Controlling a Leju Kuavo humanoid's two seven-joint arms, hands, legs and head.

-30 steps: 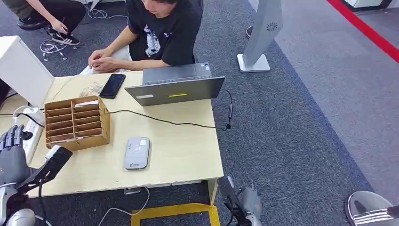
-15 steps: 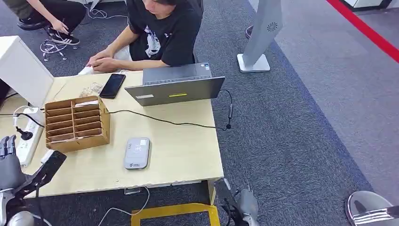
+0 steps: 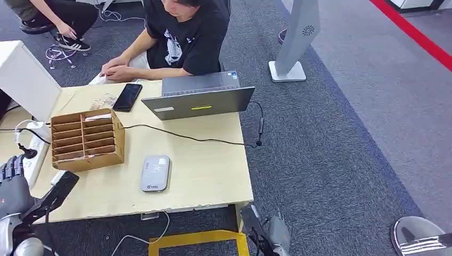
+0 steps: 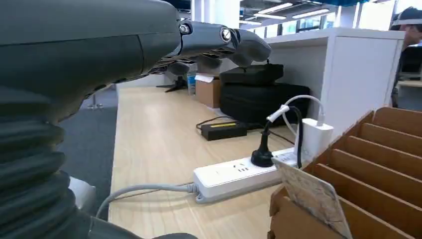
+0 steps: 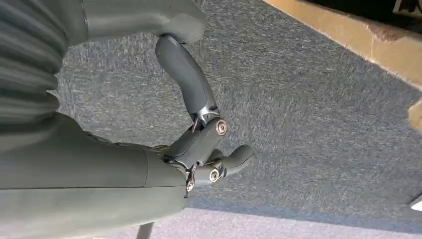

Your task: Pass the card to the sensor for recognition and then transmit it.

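While idle: one card (image 4: 311, 197), one sensor (image 3: 154, 173), two empty hands.

table (image 3: 202, 170) – pale matt wood | organizer (image 3: 88, 140) – brown cardboard | floor (image 3: 330, 160) – rough grey carpet

rack (image 3: 87, 140): on table (image 3: 208, 176), left part
sensor (image 3: 154, 173): right of rack, nearer front edge
laptop (image 3: 200, 96): behind sensor
phone (image 3: 127, 97): left of laptop
power strip (image 3: 33, 152): left of rack

Card (image 4: 311, 196) stood tilted in a cardboard rack (image 3: 88, 140) slot; grey sensor (image 3: 154, 173) lay flat just beside the rack.
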